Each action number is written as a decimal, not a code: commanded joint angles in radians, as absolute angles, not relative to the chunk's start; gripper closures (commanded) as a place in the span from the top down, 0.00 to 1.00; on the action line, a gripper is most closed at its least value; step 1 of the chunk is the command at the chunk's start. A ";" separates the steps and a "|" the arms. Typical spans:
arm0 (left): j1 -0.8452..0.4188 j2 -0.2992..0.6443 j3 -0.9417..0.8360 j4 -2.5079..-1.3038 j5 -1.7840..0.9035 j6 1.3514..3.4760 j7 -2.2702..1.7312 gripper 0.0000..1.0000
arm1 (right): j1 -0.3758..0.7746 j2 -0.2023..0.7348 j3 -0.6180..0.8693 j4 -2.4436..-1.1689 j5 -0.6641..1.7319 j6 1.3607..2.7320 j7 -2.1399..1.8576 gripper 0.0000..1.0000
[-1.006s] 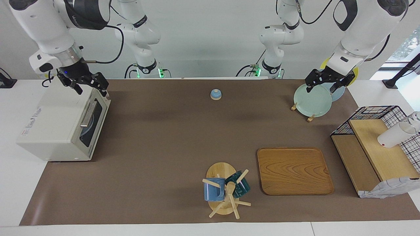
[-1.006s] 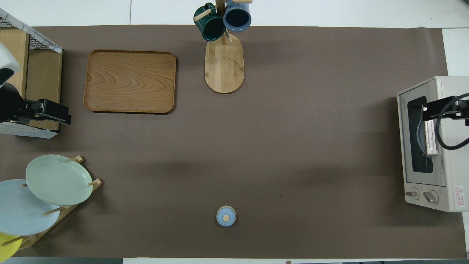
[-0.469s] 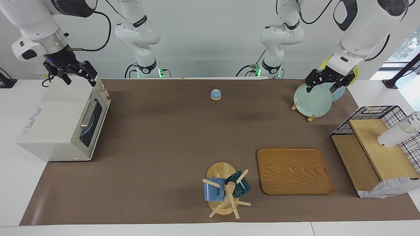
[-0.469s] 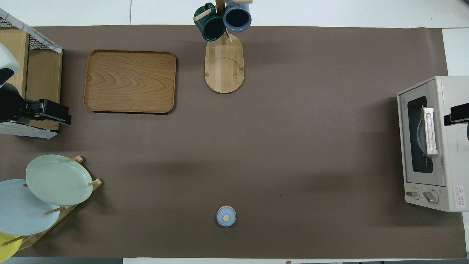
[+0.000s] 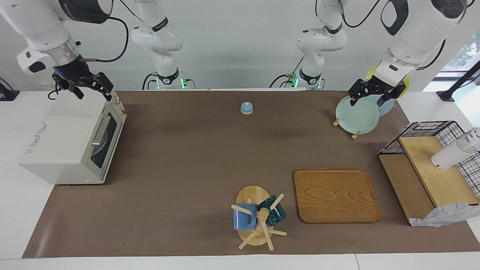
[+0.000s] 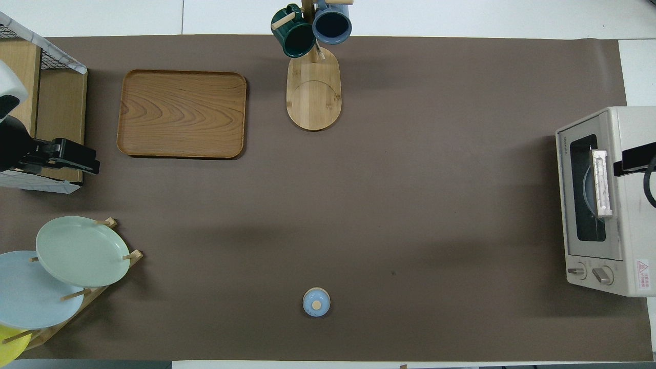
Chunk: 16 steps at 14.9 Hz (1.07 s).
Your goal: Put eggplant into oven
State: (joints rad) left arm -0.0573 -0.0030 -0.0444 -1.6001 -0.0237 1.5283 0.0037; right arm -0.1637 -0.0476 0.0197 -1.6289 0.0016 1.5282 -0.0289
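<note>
The off-white oven (image 5: 63,138) stands at the right arm's end of the table, its dark glass door (image 6: 584,189) shut and its bar handle (image 5: 100,131) facing the table's middle. A bluish plate shows dimly through the glass. The eggplant is not in view. My right gripper (image 5: 93,95) hangs open and empty over the oven's top, at the end nearer the robots; only its tip (image 6: 635,160) shows in the overhead view. My left gripper (image 5: 367,103) waits open and empty over the plate rack (image 5: 354,133).
A small blue dome with a wooden knob (image 5: 246,108) sits near the robots. A wooden tray (image 5: 335,195) and a mug tree (image 5: 258,217) stand farther out. A wire basket with wooden shelves (image 5: 431,168) and a white cup (image 5: 450,154) are at the left arm's end.
My right gripper has risen from the oven door's top edge and drawn back over the oven's top. The oven door stays shut. The left arm has not moved.
</note>
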 commanded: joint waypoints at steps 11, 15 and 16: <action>-0.051 -0.015 -0.049 -1.608 -0.006 1.516 0.002 1.00 | -0.167 -0.054 0.026 -1.626 0.015 1.560 -0.074 1.00; -0.051 -0.015 -0.049 -1.608 -0.006 1.516 0.002 1.00 | -0.167 -0.054 0.028 -1.626 0.014 1.552 -0.078 1.00; -0.051 -0.015 -0.049 -1.608 -0.006 1.516 0.003 1.00 | -0.167 -0.054 0.028 -1.626 0.014 1.552 -0.078 1.00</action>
